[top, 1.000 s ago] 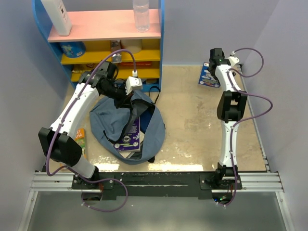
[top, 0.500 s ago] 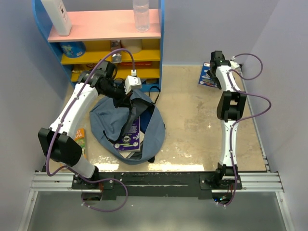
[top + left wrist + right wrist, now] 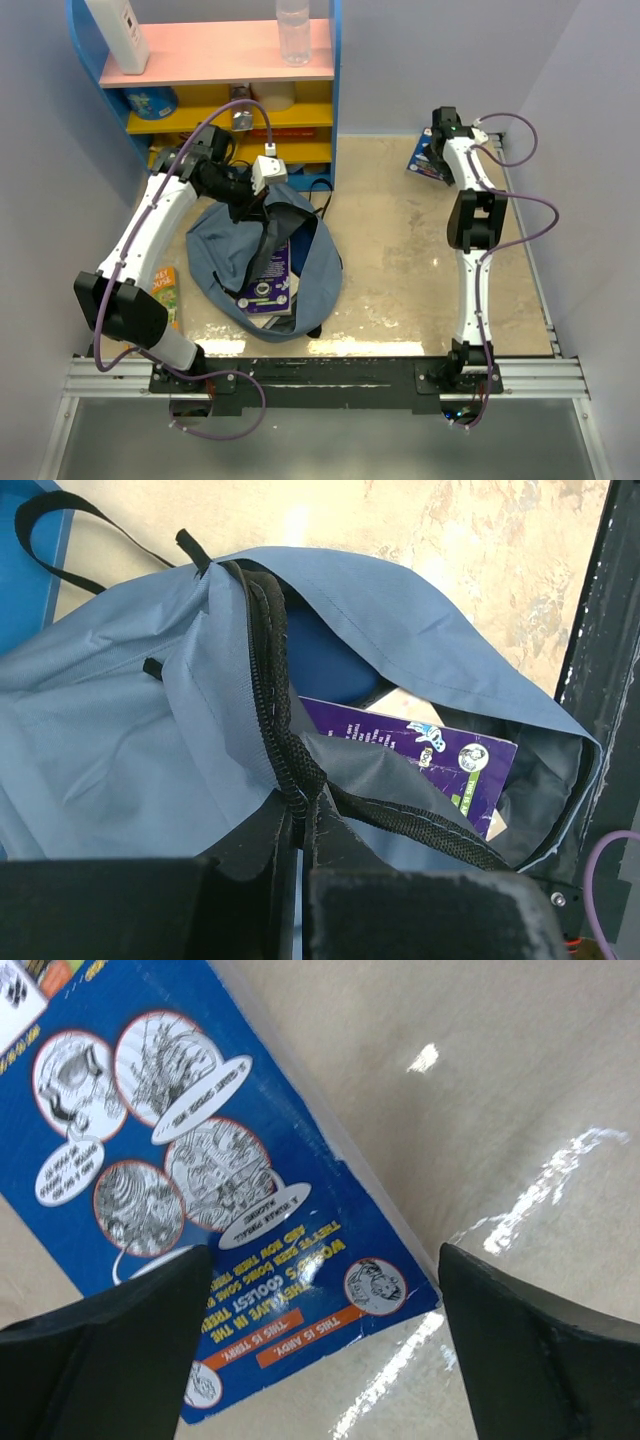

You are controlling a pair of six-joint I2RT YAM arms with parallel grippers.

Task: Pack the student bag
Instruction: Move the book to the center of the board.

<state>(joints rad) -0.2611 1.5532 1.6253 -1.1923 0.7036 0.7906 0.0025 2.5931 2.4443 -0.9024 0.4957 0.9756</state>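
On the left half of the table [image 3: 400, 262], slumped and rounded, the student bag [image 3: 225, 255], mouth gaping toward the near rail [image 3: 330, 372], far rim just short of the shelf unit [image 3: 335, 110], one black strap [image 3: 320, 190] trailing beside the blue side panel. At that far rim, the left gripper [image 3: 262, 205], clamped tight on the bag's zipper edge and holding it up in a ridge. Little room on that side: shelf behind, grey wall to the left, an orange-and-green book [image 3: 166, 285] squeezed between bag and left arm. Wide bare tabletop from the bag's right flank across to the right arm. In the far right corner, close to the side wall, the right gripper [image 3: 438, 135], poised over a blue booklet [image 3: 422, 165]. From above, no telling its spread; from the right wrist, fingers [image 3: 110, 1340] plainly wide apart, straddling the booklet's printed corner, contact with the cover not clear. From above, a purple book [image 3: 270, 280] and a dark-blue item visible inside the bag; from the left wrist, the dark-blue item [image 3: 330, 670] rounded, tucked beyond the book under the raised flap, and zipper teeth [image 3: 268, 680] running down into the closed pads.
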